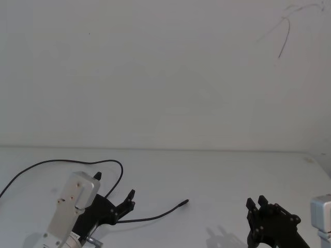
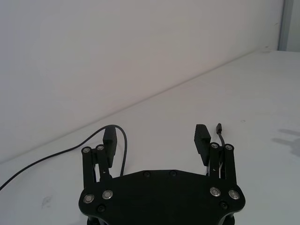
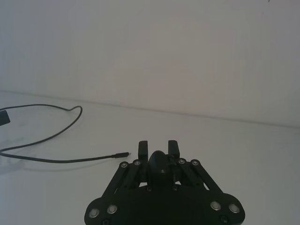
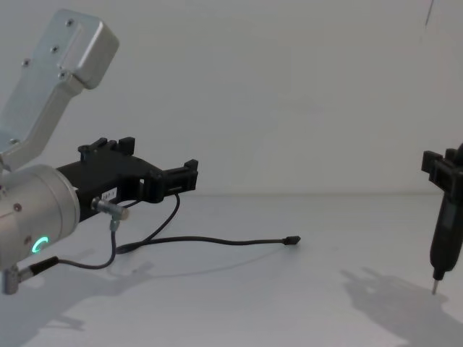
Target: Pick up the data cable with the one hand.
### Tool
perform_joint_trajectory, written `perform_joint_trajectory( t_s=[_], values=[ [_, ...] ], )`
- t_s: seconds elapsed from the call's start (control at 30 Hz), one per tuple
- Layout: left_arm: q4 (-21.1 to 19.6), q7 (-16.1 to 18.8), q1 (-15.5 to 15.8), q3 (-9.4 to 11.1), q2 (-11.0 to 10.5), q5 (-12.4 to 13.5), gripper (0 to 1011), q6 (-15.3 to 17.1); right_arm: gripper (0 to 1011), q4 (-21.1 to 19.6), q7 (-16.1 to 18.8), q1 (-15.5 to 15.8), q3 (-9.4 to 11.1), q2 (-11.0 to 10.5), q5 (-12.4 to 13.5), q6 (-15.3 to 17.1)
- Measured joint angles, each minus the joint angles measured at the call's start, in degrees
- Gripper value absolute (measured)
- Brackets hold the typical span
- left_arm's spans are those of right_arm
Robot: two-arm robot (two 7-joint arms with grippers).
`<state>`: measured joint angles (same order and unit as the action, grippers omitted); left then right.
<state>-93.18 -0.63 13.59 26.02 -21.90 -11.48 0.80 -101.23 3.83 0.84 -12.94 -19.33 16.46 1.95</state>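
Long black left claw [image 2: 155, 136] is hanging spread wide over the thin black data cable [image 1: 155, 214] on the white table [image 1: 222, 175]; closing too high could be missing it or pushing it away; right claw [image 1: 256, 201] is sitting aside, pinching a pointed black tool [image 4: 443, 238].

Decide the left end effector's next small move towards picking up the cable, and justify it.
Probably lower it: the left end effector hangs open above the table, with the data cable lying flat beneath its fingers. The right end effector sits parked, shut on a pen-shaped tool.
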Motion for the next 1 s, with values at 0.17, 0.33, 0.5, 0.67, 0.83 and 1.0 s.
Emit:
perform_joint_trajectory(
  t_s=[0.17, 0.33, 0.5, 0.67, 0.83, 1.0],
  values=[
    [0.00, 0.00, 0.00, 0.00, 0.00, 0.00, 1001, 0.00, 251, 0.00, 0.00, 0.00, 0.00, 0.00, 0.00, 0.00],
    [0.00, 0.00, 0.00, 0.00, 0.00, 0.00, 1001, 0.00, 251, 0.00, 0.00, 0.00, 0.00, 0.00, 0.00, 0.00],
    [0.00, 0.00, 0.00, 0.00, 0.00, 0.00, 1001, 0.00, 251, 0.00, 0.00, 0.00, 0.00, 0.00, 0.00, 0.00],
    [0.00, 0.00, 0.00, 0.00, 0.01, 0.00, 1001, 0.00, 251, 0.00, 0.00, 0.00, 0.00, 0.00, 0.00, 0.00],
    [0.05, -0.42, 0.26, 0.05, -0.08, 0.06, 1001, -0.03, 251, 0.00, 0.00, 0.00, 0.00, 0.00, 0.00, 0.00],
    [0.38, -2.62, 1.11, 0.38, -0.72, 0.14, 1001, -0.53, 251, 0.00, 0.00, 0.00, 0.00, 0.00, 0.00, 0.00]
  ],
)
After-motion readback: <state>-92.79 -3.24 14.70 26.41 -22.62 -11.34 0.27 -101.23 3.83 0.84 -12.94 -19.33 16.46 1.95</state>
